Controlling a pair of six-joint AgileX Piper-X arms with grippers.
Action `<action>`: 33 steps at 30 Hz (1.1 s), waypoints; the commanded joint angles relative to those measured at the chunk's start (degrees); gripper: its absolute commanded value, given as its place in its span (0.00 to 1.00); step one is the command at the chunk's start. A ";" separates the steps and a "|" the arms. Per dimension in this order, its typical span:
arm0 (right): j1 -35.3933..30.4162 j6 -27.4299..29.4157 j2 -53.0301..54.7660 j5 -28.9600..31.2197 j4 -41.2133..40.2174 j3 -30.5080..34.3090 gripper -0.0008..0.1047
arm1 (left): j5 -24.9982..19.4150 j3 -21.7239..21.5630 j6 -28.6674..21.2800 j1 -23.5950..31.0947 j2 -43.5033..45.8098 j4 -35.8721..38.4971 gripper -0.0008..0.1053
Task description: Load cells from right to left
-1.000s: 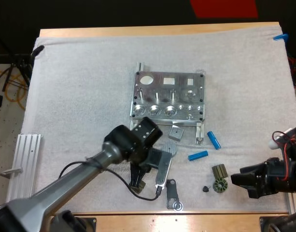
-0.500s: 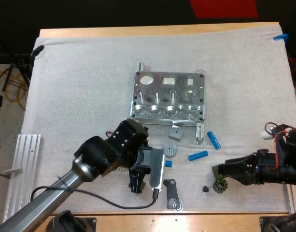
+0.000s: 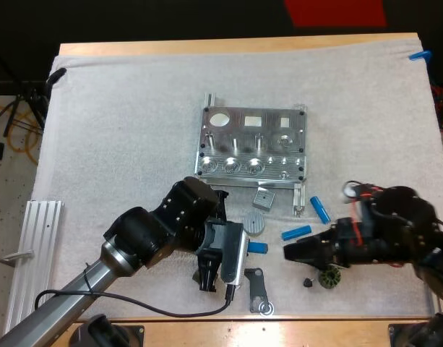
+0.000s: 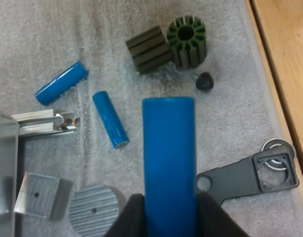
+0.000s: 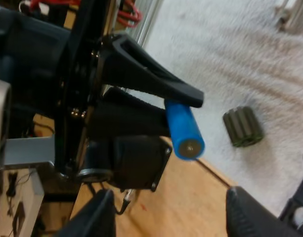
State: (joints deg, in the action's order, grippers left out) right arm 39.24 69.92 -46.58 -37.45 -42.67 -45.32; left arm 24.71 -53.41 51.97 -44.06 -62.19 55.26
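Note:
The metal fixture (image 3: 251,143) lies mid-mat with a row of round sockets along its near edge. My left gripper (image 3: 239,249) (image 4: 169,210) is shut on a blue cylinder (image 3: 258,247) (image 4: 169,158) (image 5: 185,129), which sticks out toward the right arm. Two more blue cylinders (image 3: 296,232) (image 3: 320,209) (image 4: 110,119) (image 4: 61,82) lie on the mat right of the fixture's foot. My right gripper (image 3: 288,251) (image 5: 171,217) is open, its fingers (image 5: 99,215) wide apart, pointing at the left gripper and the held cylinder from close by.
Dark ribbed parts (image 3: 328,276) (image 4: 187,34) (image 4: 149,43) and a small black knob (image 3: 307,283) (image 4: 204,81) lie under the right arm. A grey disc (image 3: 255,222), square block (image 3: 262,197) and dark bracket (image 3: 259,289) (image 4: 245,173) sit by the left gripper. A metal rail (image 3: 35,253) lies far left.
My right arm has swung left from the mat's right edge until its open fingers face the left gripper. The left gripper turned and brought the blue cylinder slightly right.

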 commanded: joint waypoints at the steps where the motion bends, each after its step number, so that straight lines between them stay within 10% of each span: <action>1: 1.69 -1.35 -1.74 0.44 2.85 -0.01 0.48 | 1.61 -0.24 0.69 -0.23 0.31 -0.38 0.01; 17: 5.61 -5.85 -10.55 1.21 9.43 -0.01 0.46 | 3.89 -0.24 0.69 -0.23 0.31 -3.53 0.01; 27: 5.61 -4.03 -10.55 1.21 9.43 -0.01 0.03 | 3.89 -0.24 0.69 -0.23 0.31 -3.74 0.01; 33: 5.61 -0.55 -10.55 1.21 9.43 -0.01 0.02 | 4.55 -0.95 5.31 -0.23 0.42 -3.74 0.02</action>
State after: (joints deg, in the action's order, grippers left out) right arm 44.77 67.55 -57.30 -35.90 -33.55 -45.32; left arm 28.11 -53.64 55.21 -44.06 -62.19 52.27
